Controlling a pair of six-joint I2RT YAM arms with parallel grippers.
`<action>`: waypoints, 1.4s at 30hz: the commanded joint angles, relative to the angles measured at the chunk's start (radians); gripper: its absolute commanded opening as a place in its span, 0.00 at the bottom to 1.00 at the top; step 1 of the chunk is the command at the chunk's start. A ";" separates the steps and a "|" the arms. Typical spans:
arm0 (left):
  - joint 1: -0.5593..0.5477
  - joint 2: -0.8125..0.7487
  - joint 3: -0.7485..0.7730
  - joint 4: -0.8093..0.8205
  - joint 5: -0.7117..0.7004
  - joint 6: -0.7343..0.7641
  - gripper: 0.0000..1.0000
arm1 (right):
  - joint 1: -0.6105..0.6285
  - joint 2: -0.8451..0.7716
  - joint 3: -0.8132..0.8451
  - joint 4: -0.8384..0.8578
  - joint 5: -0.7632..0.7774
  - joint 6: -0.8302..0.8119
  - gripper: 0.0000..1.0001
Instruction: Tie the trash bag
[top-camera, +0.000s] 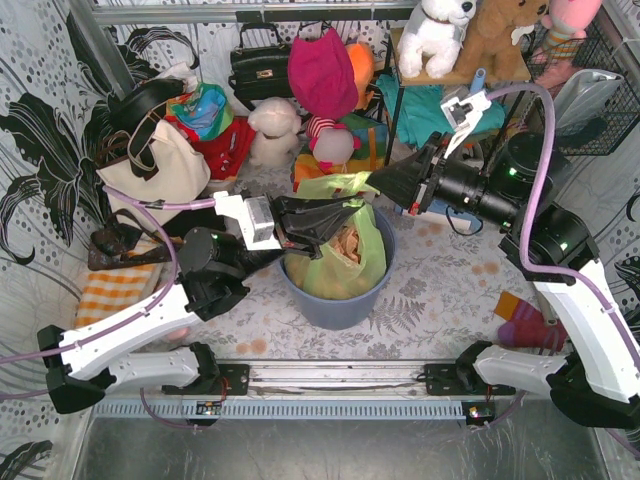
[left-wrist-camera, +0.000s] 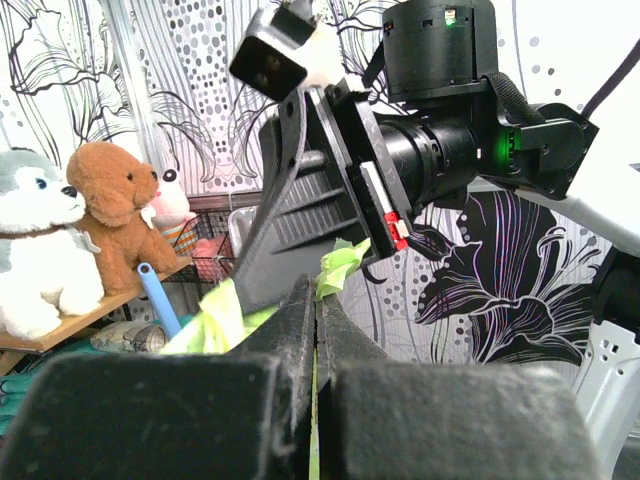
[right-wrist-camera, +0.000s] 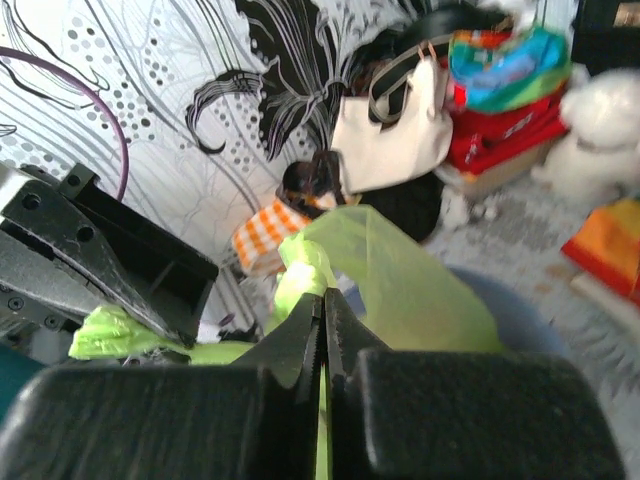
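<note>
Centrally in the top view, the thin translucent lime-green plastic trash bag (top-camera: 345, 265) sits inside a round blue plastic bin (top-camera: 340, 310) on the leaf-patterned table (top-camera: 440, 290), with crumpled brown paper showing through its side. The bag's loose top is drawn up toward the bin's 12 o'clock edge.

The left arm reaches in from 8 o'clock, its forearm angled up and across. The left gripper (top-camera: 345, 215) tilts clearly upward over the bin's 11 o'clock rim, pointing toward 3 o'clock. Its wrist camera shows the jaws pressed together on a thin strip of green plastic.

The right arm rises from 4 o'clock, bends at the elbow near 2 o'clock and stretches back toward the bin. The right gripper (top-camera: 378, 183) points toward 9 o'clock just above the bag's raised top. Its jaws are likewise closed tight, with a fold of the trash bag pinched between them.

The two sets of fingertips sit close together, tip facing tip. A cream fabric tote bag (top-camera: 160, 170) stands well apart at 10 o'clock.
</note>
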 joint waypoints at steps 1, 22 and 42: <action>0.006 -0.039 -0.022 0.024 -0.046 0.025 0.00 | 0.006 -0.003 0.032 -0.175 0.027 0.163 0.00; 0.006 -0.075 -0.056 -0.048 -0.159 0.070 0.00 | 0.006 -0.139 -0.161 -0.021 -0.172 0.439 0.00; 0.008 -0.077 -0.063 -0.065 -0.261 0.087 0.00 | 0.146 -0.117 -0.281 0.221 -0.074 0.434 0.00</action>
